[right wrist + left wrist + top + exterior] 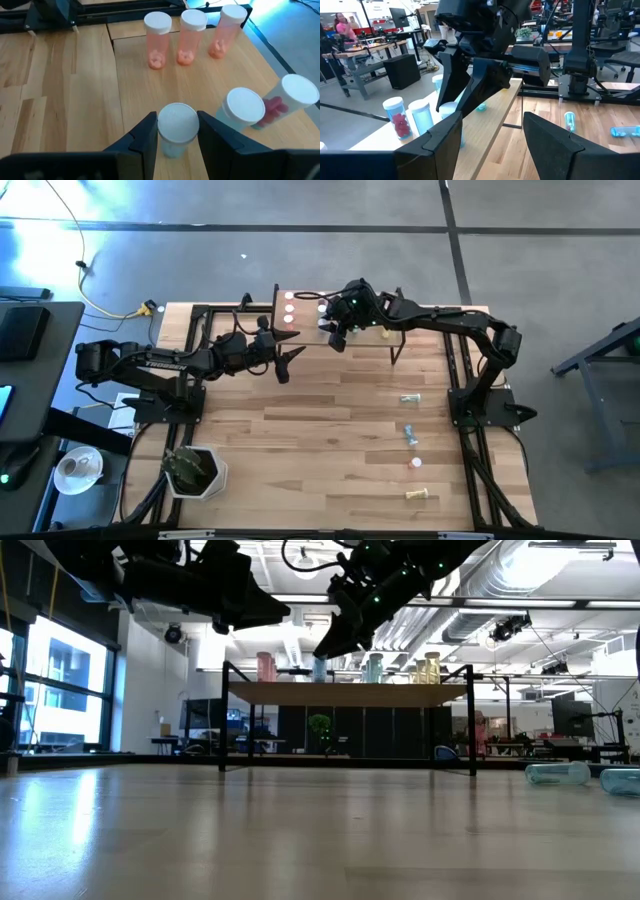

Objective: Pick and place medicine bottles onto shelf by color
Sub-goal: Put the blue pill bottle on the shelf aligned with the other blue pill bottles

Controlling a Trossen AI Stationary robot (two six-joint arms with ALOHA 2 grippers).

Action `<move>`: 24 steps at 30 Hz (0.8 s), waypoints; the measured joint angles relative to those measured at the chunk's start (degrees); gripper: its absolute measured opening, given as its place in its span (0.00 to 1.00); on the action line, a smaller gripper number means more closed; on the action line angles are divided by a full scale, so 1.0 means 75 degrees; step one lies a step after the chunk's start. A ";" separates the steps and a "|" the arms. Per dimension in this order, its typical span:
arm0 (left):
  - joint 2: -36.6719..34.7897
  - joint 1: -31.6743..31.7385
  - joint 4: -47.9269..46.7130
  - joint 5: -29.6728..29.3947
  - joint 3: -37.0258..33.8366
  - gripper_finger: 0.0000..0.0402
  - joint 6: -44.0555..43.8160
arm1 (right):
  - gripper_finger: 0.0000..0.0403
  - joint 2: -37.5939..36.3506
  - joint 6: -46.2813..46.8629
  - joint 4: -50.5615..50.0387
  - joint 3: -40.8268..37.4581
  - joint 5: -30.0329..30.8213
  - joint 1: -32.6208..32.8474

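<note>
The shelf (305, 328) stands at the table's far edge. On it a row of three pink medicine bottles (192, 36) stands upright, with a blue one (243, 110) and a red one (295, 97) to its right. My right gripper (175, 137) is over the shelf, shut on a pale blue white-capped bottle (175, 124). My left gripper (288, 360) hangs open in the air beside the shelf's near left corner, with nothing between its fingers. Several more bottles lie on the tabletop at the right (410, 435). My right gripper pinches the pale blue bottle between its two fingers, at the cap's sides (159, 131). The fingers (470, 95) slant down onto it from the table's right. The bottle is upright, and in the low view its base (320, 678) is level with the shelf top.
Two pale blue bottles and a yellow one (420, 495) lie loose on the right of the tabletop. A potted plant (195, 470) stands at the near left corner. The black frame rails (455, 380) run along the table's sides.
</note>
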 joint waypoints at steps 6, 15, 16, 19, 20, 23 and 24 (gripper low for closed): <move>0.0000 0.0000 -0.0041 0.0000 0.0000 0.50 0.0000 | 0.28 0.0159 0.0001 0.0159 0.0026 0.0017 0.0002; 0.0000 0.0000 -0.0093 0.0000 0.0000 0.50 0.0000 | 0.28 0.0141 -0.0002 0.0002 0.0113 0.0078 0.0003; 0.0000 -0.0001 -0.0099 0.0000 0.0000 0.50 0.0000 | 0.28 0.0144 0.0000 -0.0010 0.0130 0.0082 0.0000; 0.0000 0.0000 -0.0097 0.0000 0.0000 0.50 0.0000 | 0.29 0.0153 0.0000 -0.0098 0.0218 0.0087 -0.0015; 0.0000 0.0000 -0.0101 0.0000 0.0000 0.50 0.0000 | 0.30 0.0159 0.0000 -0.0120 0.0242 0.0090 -0.0015; 0.0000 0.0000 -0.0103 0.0000 0.0000 0.50 0.0000 | 0.31 0.0159 0.0000 -0.0108 0.0248 0.0090 -0.0015; 0.0000 -0.0001 -0.0105 0.0000 0.0000 0.50 0.0003 | 0.31 0.0159 -0.0001 -0.0108 0.0248 0.0090 -0.0015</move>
